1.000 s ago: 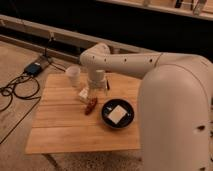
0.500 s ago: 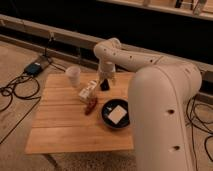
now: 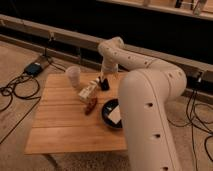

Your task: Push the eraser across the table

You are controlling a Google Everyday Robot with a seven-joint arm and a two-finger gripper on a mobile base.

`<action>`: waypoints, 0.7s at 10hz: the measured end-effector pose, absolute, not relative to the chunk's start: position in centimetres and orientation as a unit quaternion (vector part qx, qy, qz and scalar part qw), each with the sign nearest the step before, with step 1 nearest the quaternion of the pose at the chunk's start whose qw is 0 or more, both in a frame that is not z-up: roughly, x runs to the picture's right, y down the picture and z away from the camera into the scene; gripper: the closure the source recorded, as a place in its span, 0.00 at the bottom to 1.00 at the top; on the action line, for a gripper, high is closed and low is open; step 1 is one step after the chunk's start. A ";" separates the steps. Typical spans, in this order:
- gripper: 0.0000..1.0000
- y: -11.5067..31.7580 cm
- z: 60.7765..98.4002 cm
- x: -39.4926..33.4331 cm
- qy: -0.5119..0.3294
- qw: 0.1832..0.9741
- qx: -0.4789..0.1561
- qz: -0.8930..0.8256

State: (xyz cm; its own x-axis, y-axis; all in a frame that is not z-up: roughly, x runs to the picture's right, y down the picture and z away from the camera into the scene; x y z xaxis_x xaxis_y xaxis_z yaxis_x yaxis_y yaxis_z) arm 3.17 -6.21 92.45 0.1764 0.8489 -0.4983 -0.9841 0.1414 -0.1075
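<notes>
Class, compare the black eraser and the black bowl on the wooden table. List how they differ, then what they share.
Size: the eraser is far smaller than the bowl. Shape: the eraser is a small block, the bowl is round. Place: the eraser sits near the far edge of the table, right at the gripper; the bowl sits nearer the camera, apart from it. Content: the bowl holds something white, the eraser nothing. Shared: both are black and on the table.

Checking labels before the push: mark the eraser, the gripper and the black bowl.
eraser (image 3: 105,85): camera view, on its dark top face.
gripper (image 3: 102,78): camera view, at the arm's tip, right by the eraser.
black bowl (image 3: 104,114): camera view, on its left rim.
</notes>
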 end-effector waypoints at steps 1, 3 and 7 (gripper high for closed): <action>0.35 -7.1 93.6 3.3 0.154 0.747 -0.189 0.619; 0.35 -8.2 95.1 3.4 0.144 0.755 -0.154 0.621; 0.35 -8.8 98.0 2.1 0.132 0.766 -0.102 0.621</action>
State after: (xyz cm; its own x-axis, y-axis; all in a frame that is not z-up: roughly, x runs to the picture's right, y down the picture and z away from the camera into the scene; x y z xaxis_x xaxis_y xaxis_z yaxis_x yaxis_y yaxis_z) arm 2.11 -8.81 98.03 0.1949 0.9239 -0.3294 -0.9779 0.2088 0.0072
